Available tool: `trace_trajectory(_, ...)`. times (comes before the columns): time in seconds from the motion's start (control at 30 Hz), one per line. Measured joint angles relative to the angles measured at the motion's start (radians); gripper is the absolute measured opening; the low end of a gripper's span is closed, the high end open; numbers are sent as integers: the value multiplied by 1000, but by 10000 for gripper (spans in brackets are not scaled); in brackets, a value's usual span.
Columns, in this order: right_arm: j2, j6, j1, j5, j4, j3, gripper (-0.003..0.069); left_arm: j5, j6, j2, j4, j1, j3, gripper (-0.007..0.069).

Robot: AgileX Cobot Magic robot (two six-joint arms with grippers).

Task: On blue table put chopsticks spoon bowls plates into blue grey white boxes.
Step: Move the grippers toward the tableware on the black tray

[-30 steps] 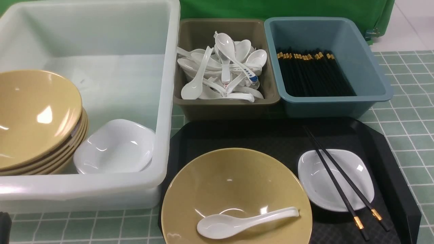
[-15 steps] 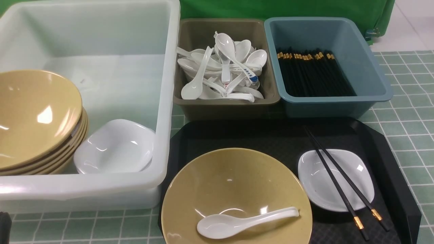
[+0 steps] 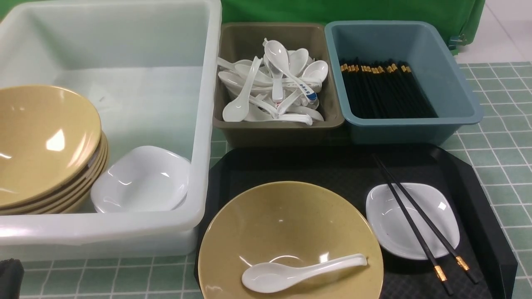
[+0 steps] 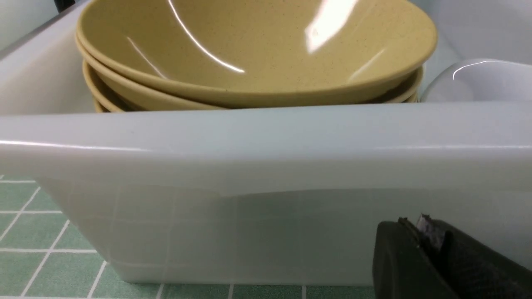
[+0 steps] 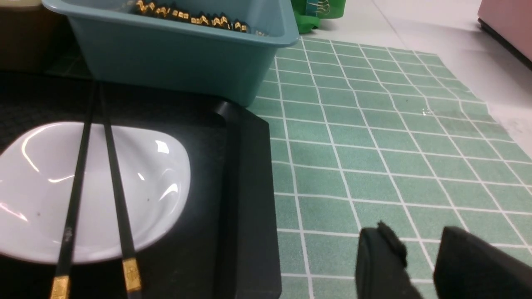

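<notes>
The right gripper point(image 5: 422, 249) has its jaws apart and empty, with the chopsticks point(image 5: 115, 187) propped across the plate point(image 5: 162, 166) beside them, probably the easiest first pick; the left gripper point(image 4: 424, 238) has its jaws together, facing the white tub point(image 4: 266, 137).

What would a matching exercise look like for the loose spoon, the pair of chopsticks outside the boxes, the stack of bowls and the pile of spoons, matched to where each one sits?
Column one:
1. loose spoon
2. pair of chopsticks
3. stack of bowls
4. pile of spoons

Column two:
A. in the grey box
B. lying across the small white plate
C. in the white tub
D. in the tan bowl on the tray

Pairs: 1-D, 2-B, 3-C, 4-A
</notes>
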State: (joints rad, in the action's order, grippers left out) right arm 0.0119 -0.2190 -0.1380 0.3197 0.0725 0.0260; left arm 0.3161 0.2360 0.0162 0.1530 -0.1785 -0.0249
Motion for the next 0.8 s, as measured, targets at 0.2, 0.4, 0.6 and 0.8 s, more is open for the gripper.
trace_trajectory(0.2, 0, 17, 0, 0, 0, 0, 244, 0, 0, 0, 0, 0, 0, 6)
trace_trajectory(0.4, 0, 47, 0, 0, 0, 0, 244, 0, 0, 0, 0, 0, 0, 6)
trace_trajectory(0.6, 0, 54, 0, 0, 0, 0, 244, 0, 0, 0, 0, 0, 0, 6)
trace_trajectory(0.8, 0, 55, 0, 0, 0, 0, 244, -14, 0, 0, -1, 0, 0, 6)
